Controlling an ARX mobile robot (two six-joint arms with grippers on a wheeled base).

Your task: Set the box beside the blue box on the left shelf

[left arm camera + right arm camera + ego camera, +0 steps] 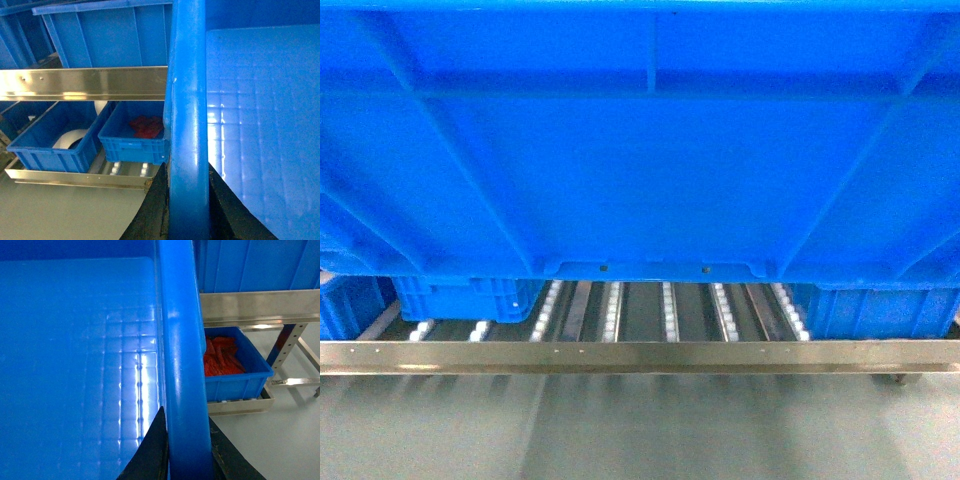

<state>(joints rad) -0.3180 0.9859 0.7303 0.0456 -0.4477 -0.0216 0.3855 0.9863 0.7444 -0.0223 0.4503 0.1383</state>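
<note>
Left gripper [187, 210] at bottom centre of the left wrist view: two dark fingers straddle the thick rim of the box [640, 140], one on each side, pinching it. Right gripper [187, 452] at bottom centre of the right wrist view grips the opposite rim the same way.

Box fills the upper two-thirds of the head view, above the shelf rail [640, 355]. Bright blue plastic; outer wall with raised vertical and diagonal ribs, two small notches at base. Inner floor glossy, faint square grid.

Rail: brushed metal. Behind it, rows of white rollers [610, 312]. Small blue bin [235, 365] at mid-right of the right wrist view holds red items.
</note>
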